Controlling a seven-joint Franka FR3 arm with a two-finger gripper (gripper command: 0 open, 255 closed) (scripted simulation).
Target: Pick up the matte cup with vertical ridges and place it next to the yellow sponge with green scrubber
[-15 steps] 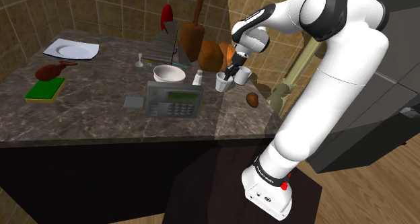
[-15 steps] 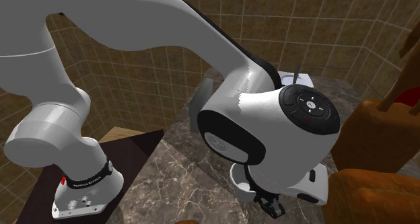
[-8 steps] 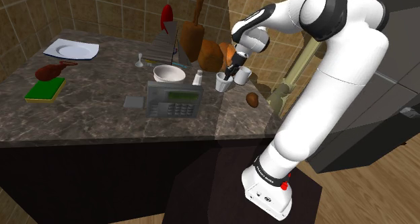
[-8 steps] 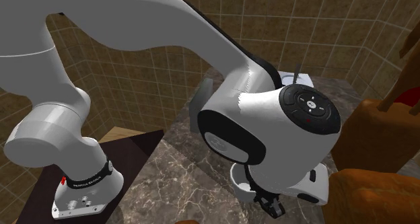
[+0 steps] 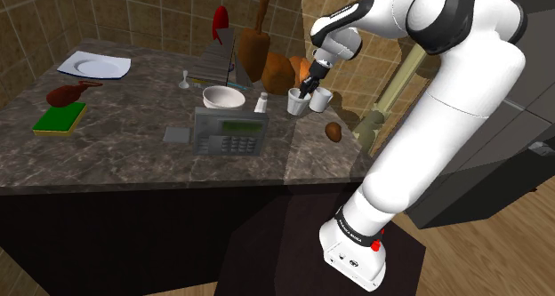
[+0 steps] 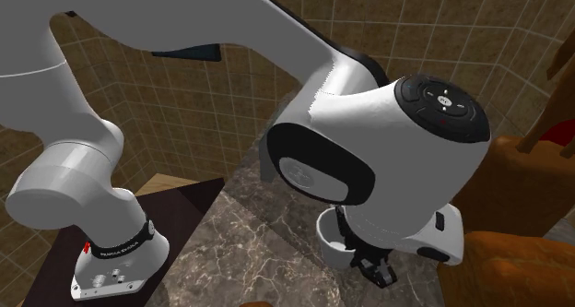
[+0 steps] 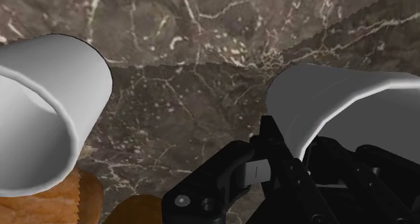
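Wrist view gives us the claw (image 7: 289,161) clamped on the wall of the white cup (image 7: 336,101), a second cup (image 7: 40,115) close beside it. From the shoulder view we see the yellow-green sponge (image 5: 59,118) well apart at nine o'clock of the held cup.

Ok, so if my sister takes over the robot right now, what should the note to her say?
Gripper: shut on the rim of the white cup.
Cup: held low over the counter, beside a second white cup; whether it has cleared the surface is hard to tell.
Sponge: yellow and green, on the counter far toward the shoulder view's left.
Done: the grasp. Left: carry the cup across, set it beside the sponge, let go.
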